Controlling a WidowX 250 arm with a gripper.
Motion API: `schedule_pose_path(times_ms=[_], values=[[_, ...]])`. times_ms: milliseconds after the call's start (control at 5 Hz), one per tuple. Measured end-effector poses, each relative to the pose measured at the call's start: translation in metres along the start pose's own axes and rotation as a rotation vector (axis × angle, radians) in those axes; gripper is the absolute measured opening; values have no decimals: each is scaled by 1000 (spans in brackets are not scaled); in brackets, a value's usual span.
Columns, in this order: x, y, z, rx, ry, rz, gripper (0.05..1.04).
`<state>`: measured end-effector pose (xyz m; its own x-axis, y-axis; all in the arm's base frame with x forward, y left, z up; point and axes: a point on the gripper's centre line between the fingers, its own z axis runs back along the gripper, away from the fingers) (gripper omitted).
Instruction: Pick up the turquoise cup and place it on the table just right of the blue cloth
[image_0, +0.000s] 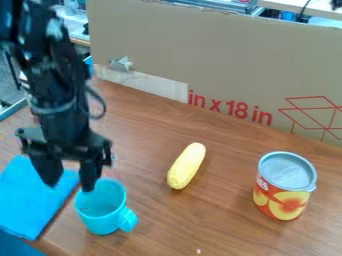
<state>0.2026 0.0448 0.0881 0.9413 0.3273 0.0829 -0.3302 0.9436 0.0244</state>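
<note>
Coloured black on the end effector (69, 186), turquoise on the mug (100, 213), bright blue on the cloth (32, 200). Shows yellow on the corn (187, 165) (softly buttery), red-orange with yellow rounds on the can (280, 202), grey on its lid (288, 171). Runs to brown wood grain on the tabletop (227, 220), tan with red markings on the cardboard (220, 55).

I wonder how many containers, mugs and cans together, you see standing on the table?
2: a turquoise mug under the open gripper, beside the blue cloth, and a can to the right of the yellow corn. The gripper might hide others.
</note>
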Motion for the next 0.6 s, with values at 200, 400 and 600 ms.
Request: schedule_pose_path(times_ms=[200,400,600], values=[[-3,3,24,8,-12,-22,1011],[2,31,45,20,-5,-132,1006],[3,52,49,1,26,-202,1005]])
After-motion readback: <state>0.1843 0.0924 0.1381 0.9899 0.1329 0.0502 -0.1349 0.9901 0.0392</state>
